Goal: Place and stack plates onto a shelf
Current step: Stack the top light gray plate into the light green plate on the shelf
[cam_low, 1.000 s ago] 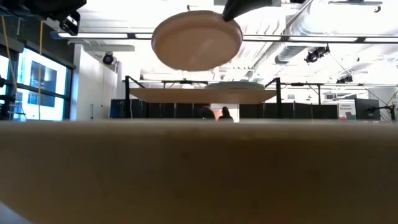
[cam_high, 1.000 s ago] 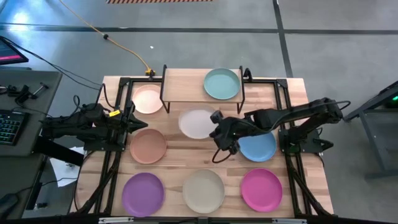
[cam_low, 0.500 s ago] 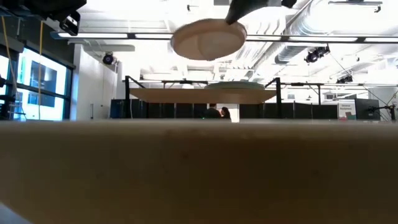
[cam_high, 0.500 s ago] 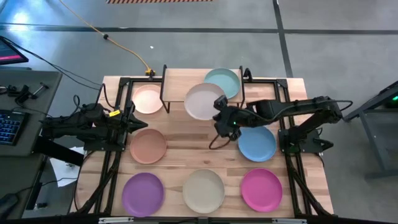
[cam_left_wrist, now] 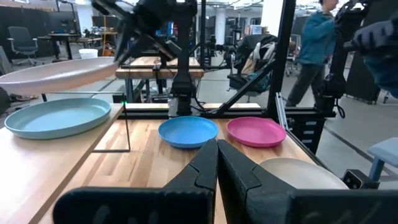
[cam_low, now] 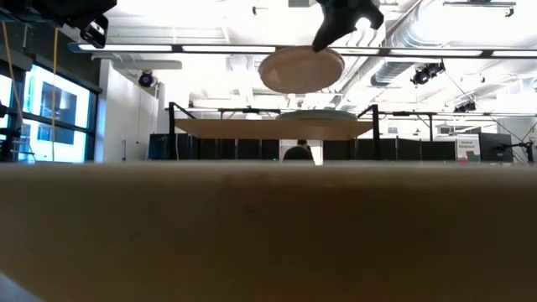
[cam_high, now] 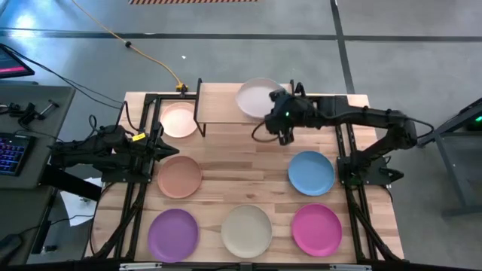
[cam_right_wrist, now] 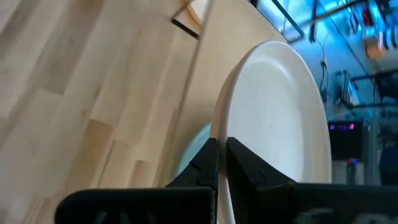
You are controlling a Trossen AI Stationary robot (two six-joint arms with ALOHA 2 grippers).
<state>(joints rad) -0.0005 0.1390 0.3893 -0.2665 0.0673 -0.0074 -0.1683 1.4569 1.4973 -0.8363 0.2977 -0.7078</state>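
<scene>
My right gripper [cam_high: 277, 113] is shut on a pale grey plate [cam_high: 258, 96], held over the right half of the shelf [cam_high: 222, 109]. The teal plate [cam_left_wrist: 56, 117] rests flat on the shelf top right under it and is hidden in the high view. In the low view the grey plate [cam_low: 300, 69] hangs well above the shelf [cam_low: 252, 127]. Flat on the table lie the pale pink [cam_high: 179, 120], peach [cam_high: 179, 175], purple [cam_high: 172, 234], cream [cam_high: 246, 230], magenta [cam_high: 316, 229] and blue [cam_high: 311, 172] plates. My left gripper [cam_high: 162, 147] waits shut at the table's left side. My right gripper pinches the grey plate's rim [cam_right_wrist: 219, 134] between its two fingers, one above and one below, on the plate's near right side. The fingers slant down from the table's right side. The plate is lifted clear, close to level, above the teal plate.
Black frame rails [cam_high: 343, 143] run along both sides of the table. The shelf's left half [cam_high: 215, 98] is bare wood. A person [cam_left_wrist: 311, 43] stands in the room beyond the table.
My right gripper has carried the grey plate from over the table's middle toward the far edge and upward. The plate now hangs over the shelf's right half, covering the teal plate in the high view, and has tipped closer to level.
</scene>
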